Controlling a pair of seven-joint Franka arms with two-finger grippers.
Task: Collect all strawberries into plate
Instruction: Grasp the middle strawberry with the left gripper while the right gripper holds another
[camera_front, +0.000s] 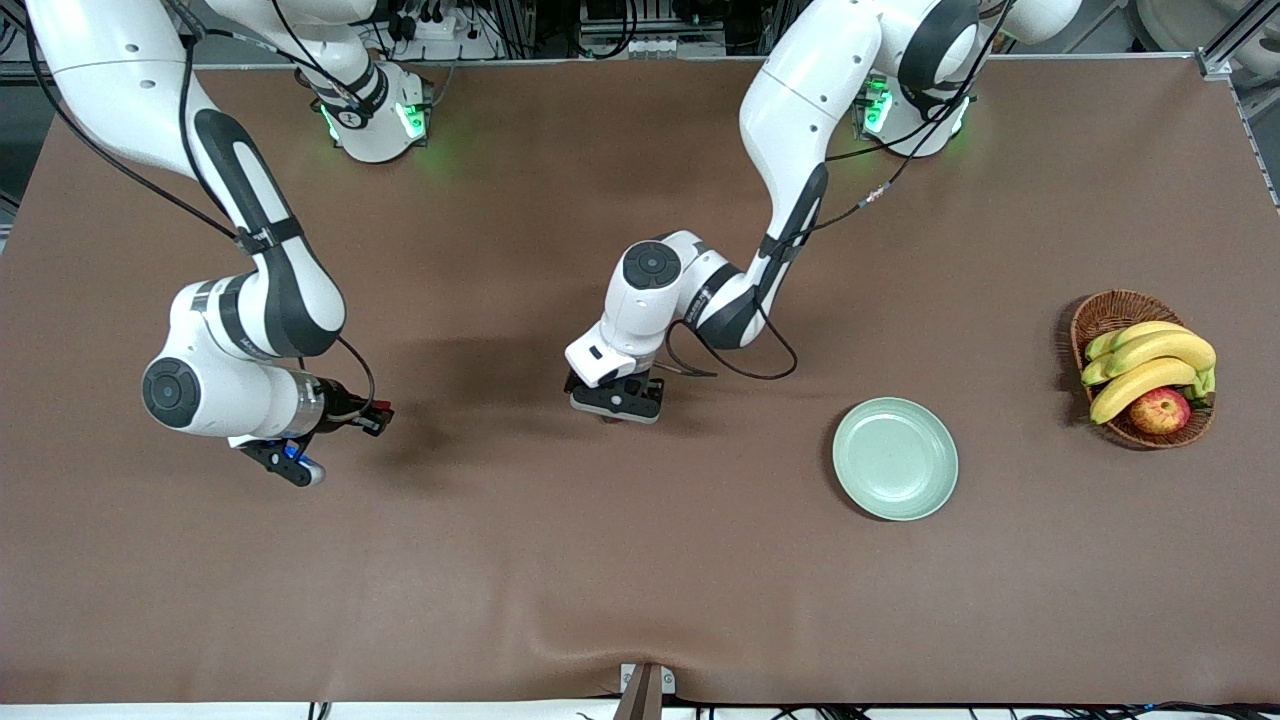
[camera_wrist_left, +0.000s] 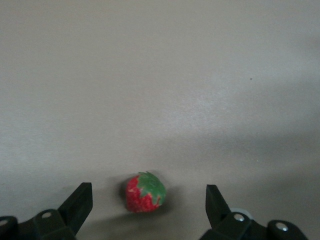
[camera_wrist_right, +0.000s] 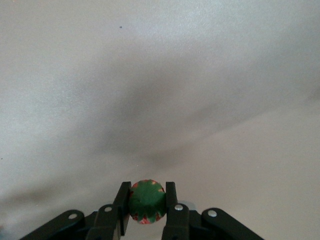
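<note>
Front view: the pale green plate (camera_front: 895, 458) lies empty on the brown worktop (camera_front: 600, 580). A wicker basket (camera_front: 1108, 312) of bananas (camera_front: 1150, 362) and an apple (camera_front: 1159, 410) stands beside the plate, toward the left arm's end of the worktop. The left pincer (camera_front: 617, 399) is low over the worktop, away from the plate toward the right arm's end. The right pincer (camera_front: 300, 460) hangs well apart from the plate, at the right arm's end.

Left wrist view: one strawberry (camera_wrist_left: 144, 192) lies on the worktop between the left pincer's spread fingers (camera_wrist_left: 77, 202), untouched.

Right wrist view: the right pincer is clamped on a second strawberry (camera_wrist_right: 146, 201), leafy top showing.

Step in hand: judged as two pickups, none delivered. Next, close the left pincer on its berry; carry both to the plate. No third strawberry is visible.
</note>
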